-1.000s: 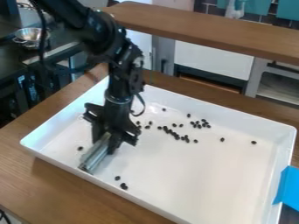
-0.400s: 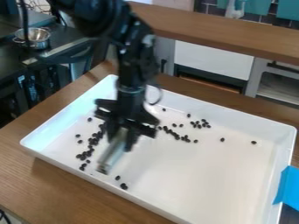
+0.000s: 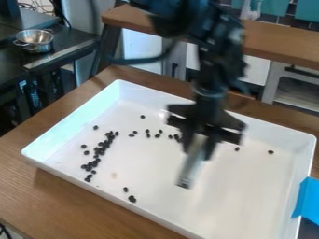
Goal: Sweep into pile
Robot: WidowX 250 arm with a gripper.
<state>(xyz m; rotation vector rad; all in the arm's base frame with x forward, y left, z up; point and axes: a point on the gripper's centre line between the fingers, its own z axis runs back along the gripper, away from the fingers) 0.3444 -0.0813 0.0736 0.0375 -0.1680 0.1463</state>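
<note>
- Tool [image 3: 198, 148] pinching a grey bar [image 3: 189, 171], slanted over the white tray [image 3: 243, 200].
- Dark pieces [image 3: 100, 150]: a band in the tray's left part, others scattered.
- Tray on the wooden tabletop [image 3: 62, 198], blue tape [image 3: 307, 200] at its right rim.

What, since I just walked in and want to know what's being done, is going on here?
A black robot arm has a pale bar-shaped tool in its gripper, over a white tray of small dark pieces. The job is sweeping them into a pile. Many lie in a ragged band toward the view's left; others are scattered, so there is no single pile.
</note>
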